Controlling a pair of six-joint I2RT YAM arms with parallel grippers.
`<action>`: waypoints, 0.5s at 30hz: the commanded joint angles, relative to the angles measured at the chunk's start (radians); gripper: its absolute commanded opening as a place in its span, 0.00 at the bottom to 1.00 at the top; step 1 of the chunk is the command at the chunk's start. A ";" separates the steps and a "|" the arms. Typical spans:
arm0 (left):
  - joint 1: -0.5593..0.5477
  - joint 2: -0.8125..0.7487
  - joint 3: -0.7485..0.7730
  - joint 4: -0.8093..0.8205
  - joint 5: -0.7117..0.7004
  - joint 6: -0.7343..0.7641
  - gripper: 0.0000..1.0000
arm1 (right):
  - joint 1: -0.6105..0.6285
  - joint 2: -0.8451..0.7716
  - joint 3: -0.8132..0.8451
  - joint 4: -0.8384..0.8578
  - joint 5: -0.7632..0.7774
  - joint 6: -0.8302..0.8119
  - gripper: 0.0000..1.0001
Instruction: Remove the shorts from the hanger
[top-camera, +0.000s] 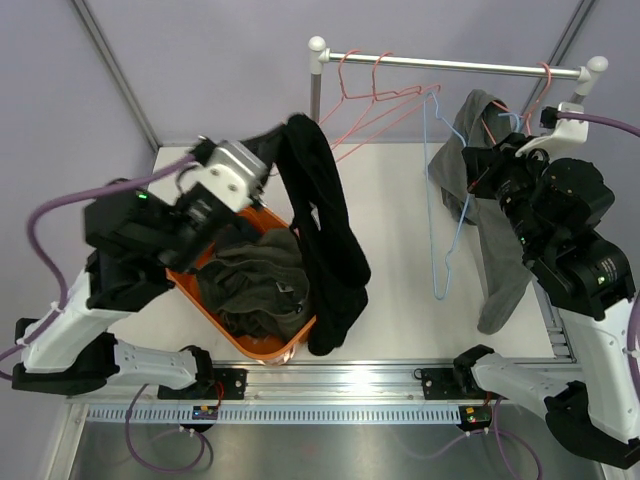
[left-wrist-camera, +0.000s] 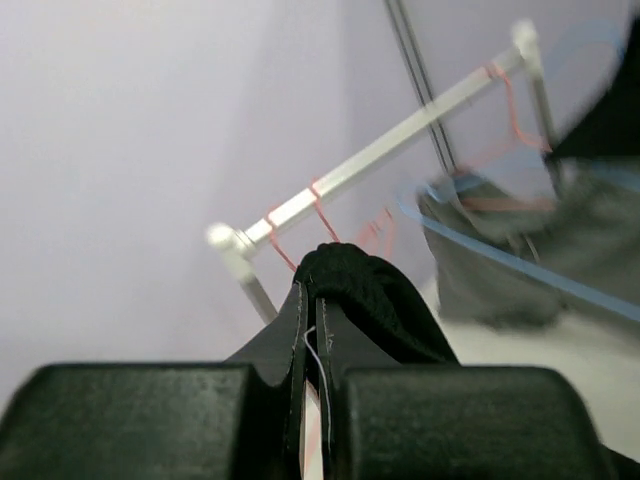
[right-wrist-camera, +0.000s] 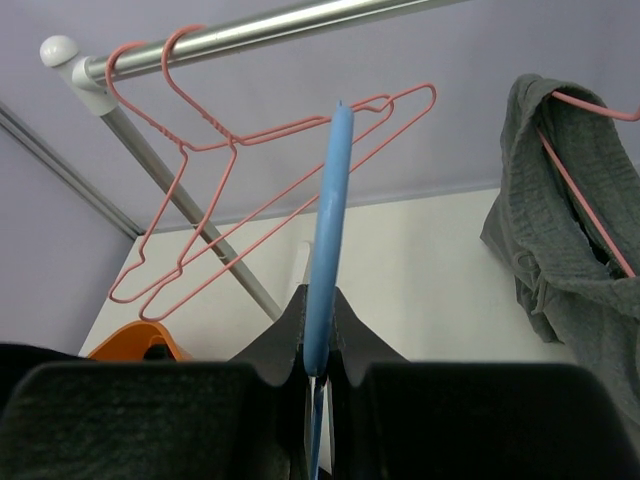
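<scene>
- Clamping a fold of the black shorts (top-camera: 325, 230), the left claw (left-wrist-camera: 312, 300) is clenched on the cloth and holds it raised in front of the rail's (top-camera: 450, 65) left end.
- The right claw (right-wrist-camera: 318, 335) is clenched on the wire of a blue hanger (right-wrist-camera: 330, 220) below the rail's middle. Whether the hook rests on the rail cannot be told.
- Grey shorts (top-camera: 495, 250) hang on a pink hanger (right-wrist-camera: 585, 210) at the rail's right end and are not yet removed.
- Olive shorts (top-camera: 255, 285) lie in the orange basket (top-camera: 262, 347), which stands on the tabletop (top-camera: 400, 250) in front of the rail's left end.
- Hazard: the lower end of the black shorts hangs at the basket corner farthest from the rail. Released here, the trailing cloth could drag the pair over the rim onto the tabletop.
- Hazard: the blue hanger hangs just beside the grey shorts. A swing could snag that cloth or the empty pink hangers (top-camera: 370, 105) on the rail.
- Markings: no brand, label or writing is legible in any view.
</scene>
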 joint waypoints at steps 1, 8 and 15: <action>0.002 -0.024 0.229 0.304 -0.025 0.160 0.00 | 0.007 -0.003 -0.015 0.014 -0.025 0.001 0.00; 0.002 -0.050 0.299 0.396 0.021 0.220 0.00 | 0.009 -0.003 -0.041 0.008 -0.027 -0.006 0.00; 0.002 -0.097 0.232 0.393 -0.002 0.193 0.00 | 0.009 0.009 -0.035 0.008 -0.028 -0.012 0.00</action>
